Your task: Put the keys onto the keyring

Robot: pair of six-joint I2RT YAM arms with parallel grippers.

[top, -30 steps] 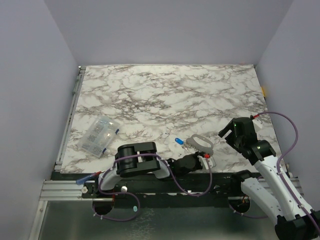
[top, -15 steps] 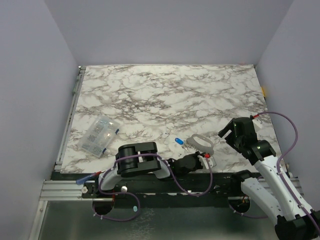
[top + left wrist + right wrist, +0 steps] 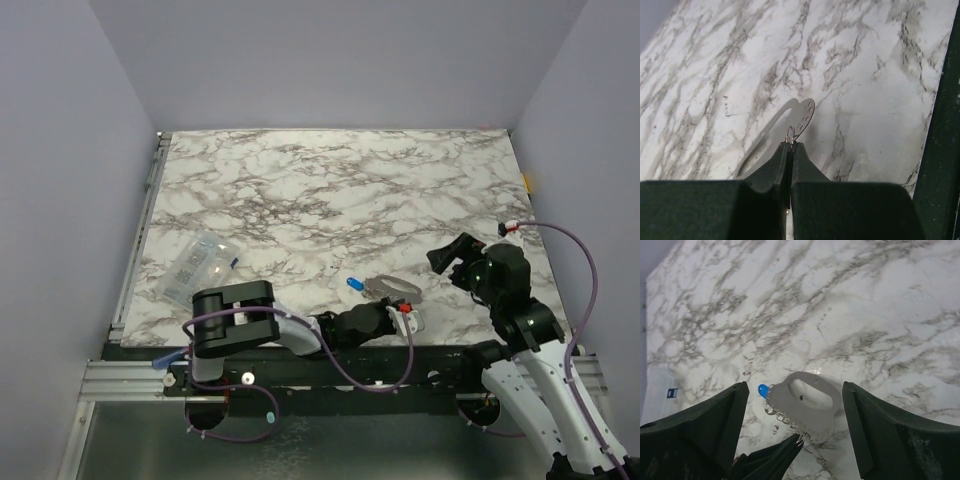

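The keyring is a flat pale grey D-shaped piece with an oval opening, tilted up off the marble near the front edge; it also shows in the top view. The blue-headed key sits at its left end, also in the top view. Small silver pieces hang along its lower left edge, too small to tell apart. My left gripper is shut on a thin wire loop at the keyring's near edge. My right gripper is wide open, above and right of the keyring.
A clear plastic packet with printed marks lies at the front left of the marble table. The black front rail runs just in front of my left gripper. Purple walls close in the left, back and right sides.
My right gripper has risen a little and turned. My left arm's base has turned left while its gripper has just shut at the keyring's edge.
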